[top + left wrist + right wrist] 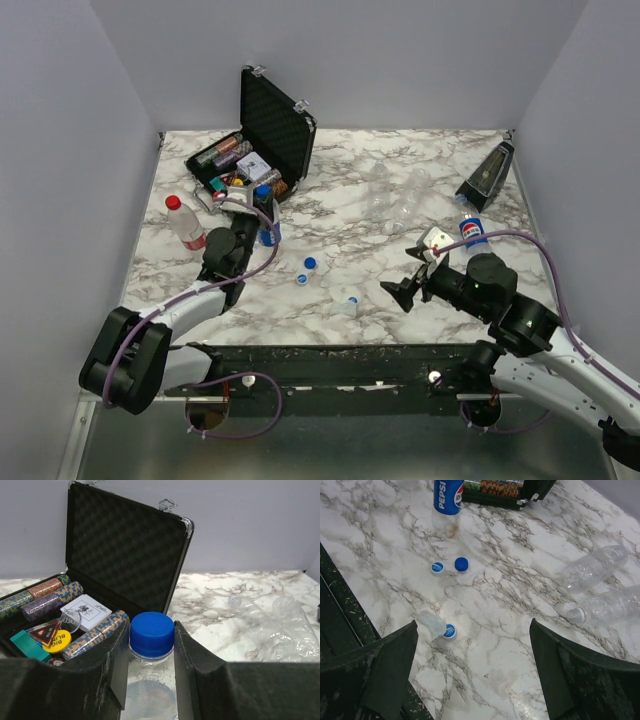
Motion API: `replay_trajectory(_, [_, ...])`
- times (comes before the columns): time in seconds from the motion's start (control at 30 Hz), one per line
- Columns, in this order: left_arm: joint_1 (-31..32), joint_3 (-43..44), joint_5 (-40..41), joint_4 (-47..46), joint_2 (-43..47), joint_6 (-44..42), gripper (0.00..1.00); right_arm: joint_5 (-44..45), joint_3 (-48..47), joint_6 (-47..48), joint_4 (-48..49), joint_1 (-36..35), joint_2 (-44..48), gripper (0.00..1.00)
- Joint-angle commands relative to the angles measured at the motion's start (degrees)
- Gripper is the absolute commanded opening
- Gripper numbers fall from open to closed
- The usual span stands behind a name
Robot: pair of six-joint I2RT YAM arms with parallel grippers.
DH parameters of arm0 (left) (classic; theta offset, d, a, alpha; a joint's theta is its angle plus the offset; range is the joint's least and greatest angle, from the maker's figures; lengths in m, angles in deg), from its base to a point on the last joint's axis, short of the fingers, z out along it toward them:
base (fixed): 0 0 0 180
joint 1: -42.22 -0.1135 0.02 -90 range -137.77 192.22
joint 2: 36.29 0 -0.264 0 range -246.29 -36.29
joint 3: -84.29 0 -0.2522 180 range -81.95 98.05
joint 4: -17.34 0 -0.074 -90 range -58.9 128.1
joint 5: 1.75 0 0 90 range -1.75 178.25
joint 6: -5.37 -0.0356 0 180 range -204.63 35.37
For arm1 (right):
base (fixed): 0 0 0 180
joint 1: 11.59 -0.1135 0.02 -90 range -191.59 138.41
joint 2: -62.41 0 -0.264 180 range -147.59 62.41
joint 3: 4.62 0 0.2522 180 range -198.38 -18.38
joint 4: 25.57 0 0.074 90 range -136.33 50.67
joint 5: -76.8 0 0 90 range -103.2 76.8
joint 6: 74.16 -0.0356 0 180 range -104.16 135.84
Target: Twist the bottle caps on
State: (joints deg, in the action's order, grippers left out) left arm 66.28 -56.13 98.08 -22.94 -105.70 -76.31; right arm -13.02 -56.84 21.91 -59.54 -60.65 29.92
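Marble tabletop (215, 602) behind; clear bottle (150, 690) wears 1 glossy blue cap (151, 634).

Worktop (350, 215): marble-print, smooth, slight sheen. Its near edge rail (330, 358): black, matt, scuffed with pale flecks. Case (186, 535) at the far left corner: bright metal trim and latches, with black egg-crate foam lining (120, 550), matt. Poker chips (95, 635): printed plastic, dull sheen. Blue cap (151, 632): smooth plastic, satin, on a clear plastic bottle (150, 690). Left gripper (151, 640) fingers (80, 680): matt black, grainy. Lying bottles (600, 567): thin clear plastic, ribbed, glossy. Pepsi label (447, 495): glossy printed film. Loose caps (461, 564): smooth plastic.
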Motion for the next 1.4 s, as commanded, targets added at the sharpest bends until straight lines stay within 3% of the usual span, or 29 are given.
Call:
replay_trajectory(0.0, [-0.5,-5.51,-1.21,-19.86,0.76,3.9,0.01,0.17,0.58,0.79,1.14,-0.07,0.94,0.99])
replay_trajectory(0.23, [-0.5,-11.58,-0.77,-26.47,2.52,2.5,0.04,0.17,0.49,1.23,1.31,-0.07,0.76,0.99])
replay_trajectory(0.6, [-0.32,-12.46,-6.13,-19.7,6.39,-1.81,0.26,-1.59,0.4,1.49,1.4,-0.07,0.94,0.99])
replay_trajectory(1.07, [0.03,-15.71,-4.99,-22.86,3.58,-1.2,0.28,-2.21,0.58,1.58,1.49,-0.07,0.94,0.99])
replay_trajectory(1.37, [0.12,-16.24,-4.81,-22.69,4.63,-1.29,0.48,-2.65,0.49,1.67,1.49,-0.07,0.85,0.99])
